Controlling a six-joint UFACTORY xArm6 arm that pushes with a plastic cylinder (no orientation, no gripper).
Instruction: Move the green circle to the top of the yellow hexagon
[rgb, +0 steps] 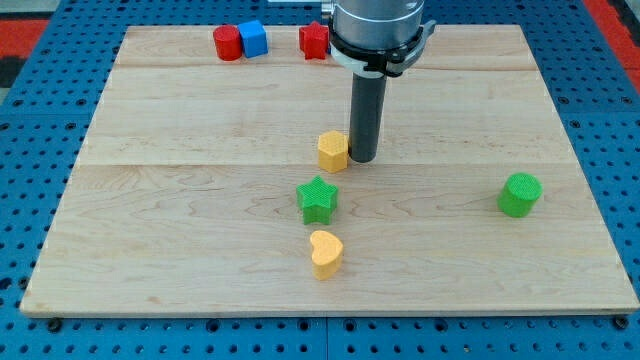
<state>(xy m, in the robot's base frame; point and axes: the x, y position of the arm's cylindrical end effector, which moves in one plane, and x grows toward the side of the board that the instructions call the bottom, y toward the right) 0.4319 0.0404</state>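
Rod upright, my tip (363, 160) just beside yellow hexagon (333, 151), view's right; no pincer, state n/a.

Yellow hexagon (333, 151), yellow heart (326, 253); green star (318, 199), green circle (519, 194); blue cube (253, 38); two red blocks (228, 43); pale wooden board (200, 230).

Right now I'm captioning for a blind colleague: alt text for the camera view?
My tip rests beside the yellow hexagon, far from the green circle at the view's right. A wooden board holds them.
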